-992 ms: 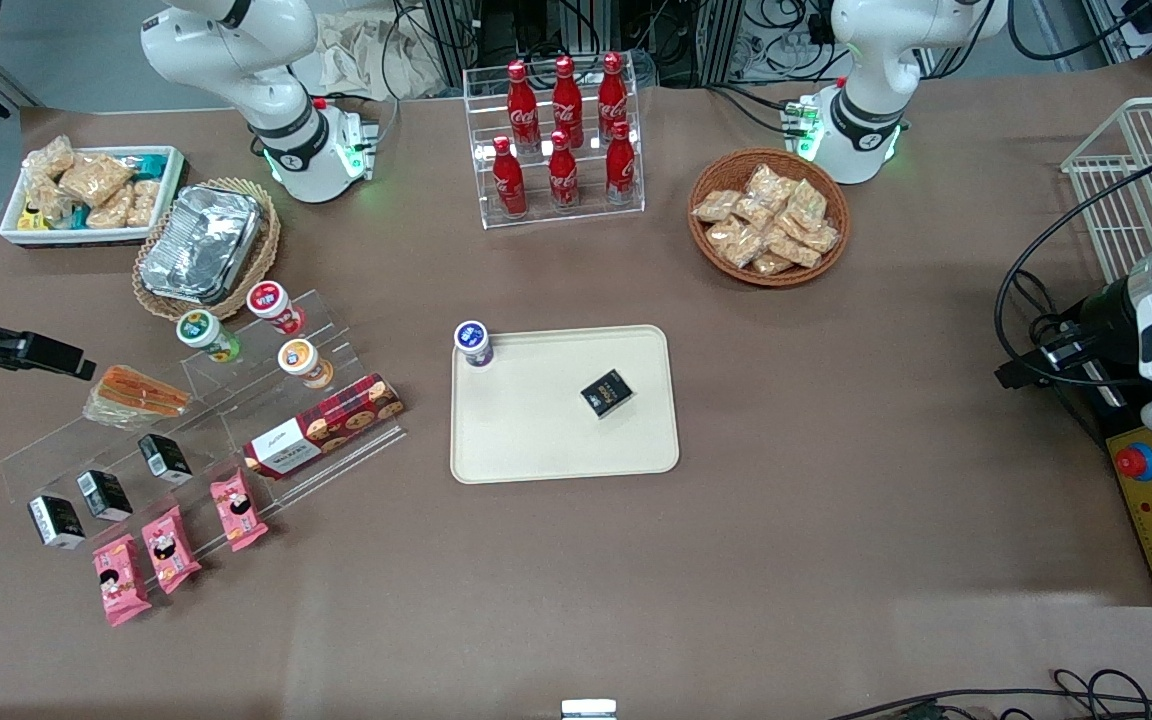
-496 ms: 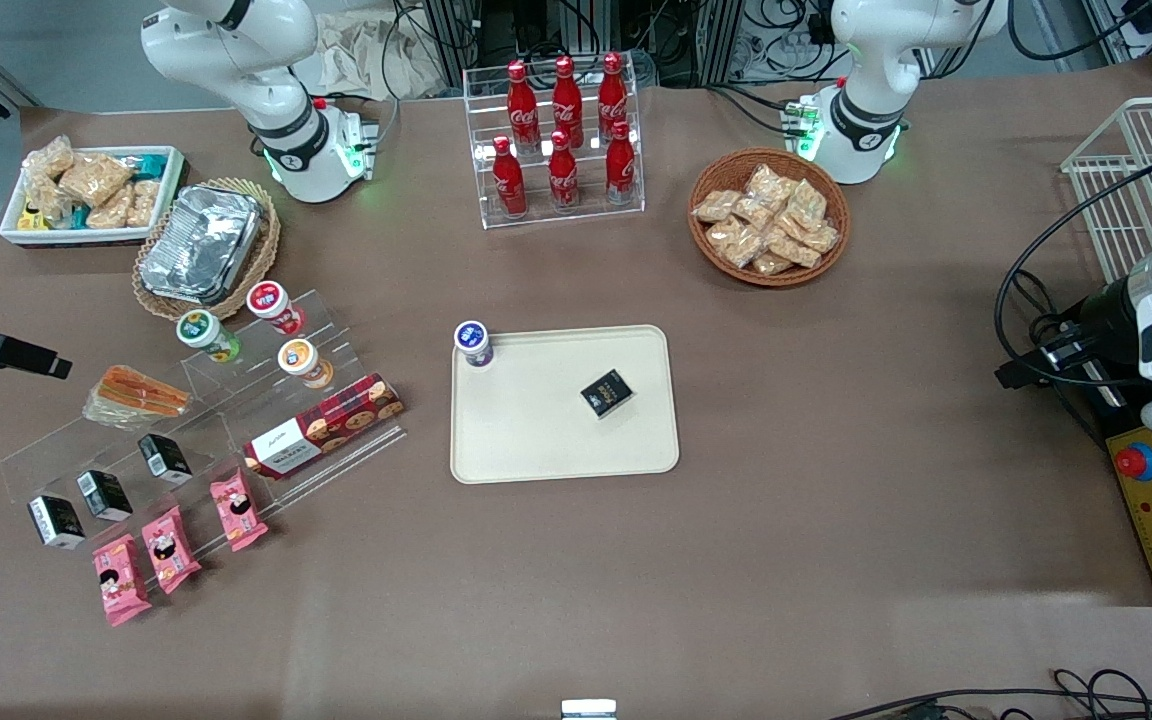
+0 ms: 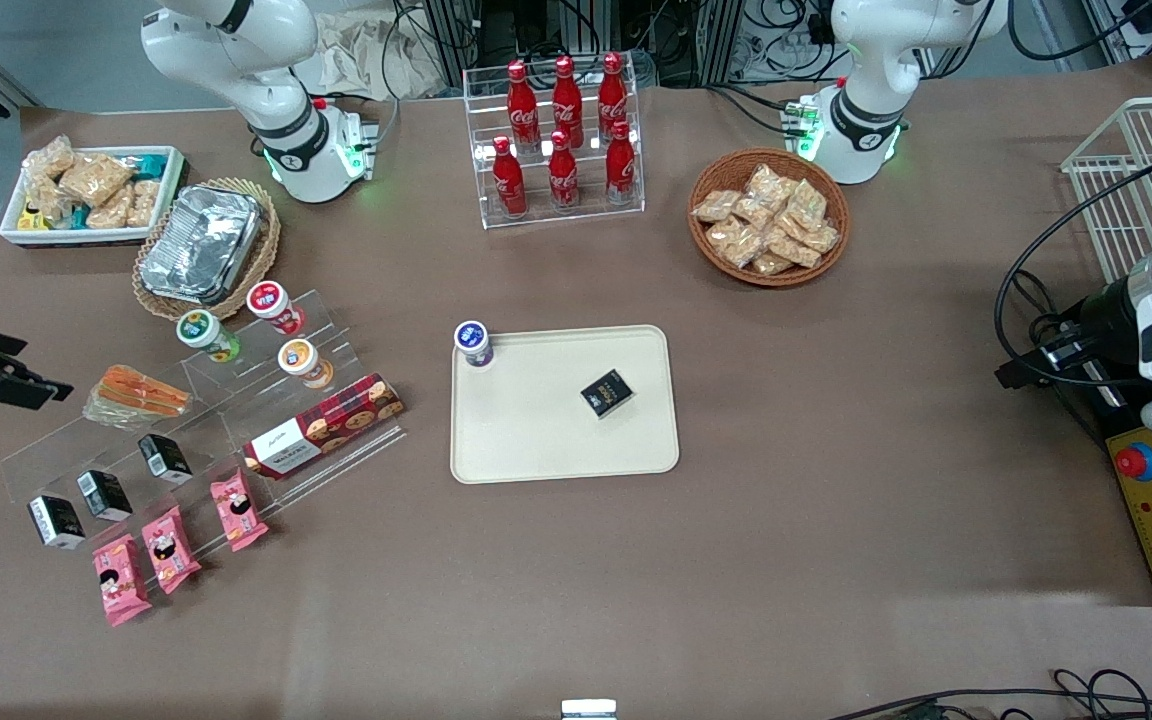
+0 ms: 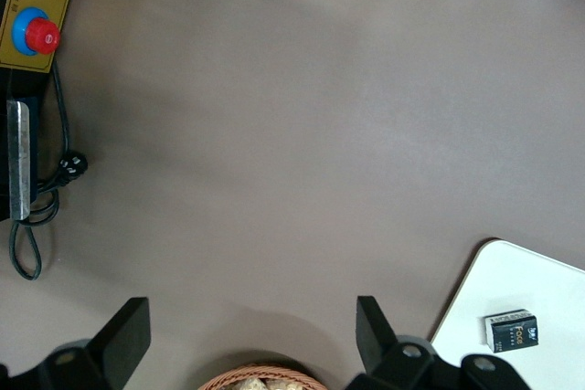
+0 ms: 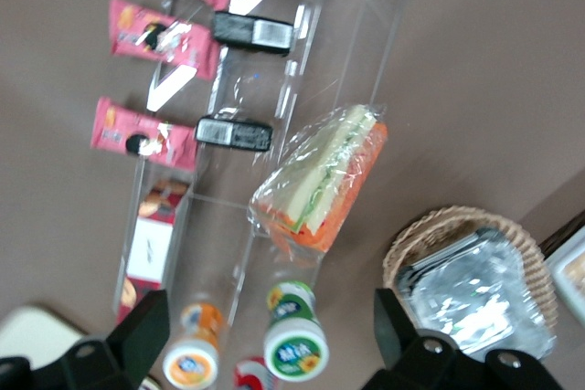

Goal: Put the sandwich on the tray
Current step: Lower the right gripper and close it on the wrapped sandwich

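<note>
The sandwich [image 3: 136,395], a clear-wrapped wedge with orange, white and green layers, lies on the upper step of a clear acrylic rack [image 3: 236,420]. It also shows in the right wrist view [image 5: 324,180]. My right gripper [image 3: 41,385] is open and empty. It hovers beside the sandwich, apart from it, toward the working arm's end of the table. In the right wrist view the gripper [image 5: 270,326] has its fingers spread wide over the cups next to the sandwich. The cream tray [image 3: 536,440] lies mid-table.
The rack holds three cups [image 3: 276,305], black boxes [image 3: 104,494], pink packets [image 3: 171,548] and a red cookie box [image 3: 324,424]. A black box [image 3: 607,392] and a blue-lidded cup [image 3: 473,343] are on the tray. A foil container [image 3: 201,243], a white bin [image 3: 91,195] and cola bottles [image 3: 561,140] stand farther back.
My right gripper has turned and shifted slightly nearer the front camera at the table's edge. The sandwich and everything else stayed put.
</note>
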Motion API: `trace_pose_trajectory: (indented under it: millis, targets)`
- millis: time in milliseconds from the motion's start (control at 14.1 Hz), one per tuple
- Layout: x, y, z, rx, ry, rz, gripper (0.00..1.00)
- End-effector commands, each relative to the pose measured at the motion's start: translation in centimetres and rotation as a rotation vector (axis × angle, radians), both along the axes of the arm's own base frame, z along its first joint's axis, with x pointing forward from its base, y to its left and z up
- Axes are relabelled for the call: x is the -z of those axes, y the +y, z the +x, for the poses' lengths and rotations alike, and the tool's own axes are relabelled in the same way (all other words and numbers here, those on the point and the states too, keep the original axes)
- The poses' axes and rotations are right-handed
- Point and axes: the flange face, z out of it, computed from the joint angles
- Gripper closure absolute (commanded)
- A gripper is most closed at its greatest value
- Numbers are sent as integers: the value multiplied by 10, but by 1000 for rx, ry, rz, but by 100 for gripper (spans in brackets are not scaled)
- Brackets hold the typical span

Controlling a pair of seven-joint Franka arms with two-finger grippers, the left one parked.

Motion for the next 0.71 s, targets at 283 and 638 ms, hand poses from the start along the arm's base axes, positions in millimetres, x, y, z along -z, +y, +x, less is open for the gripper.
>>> trace_pose_trajectory:
  millis: [283, 638]
  targets:
    - [40, -16, -8, 353, 19, -39, 1]
    - [77, -31, -15, 447, 62, -15, 2]
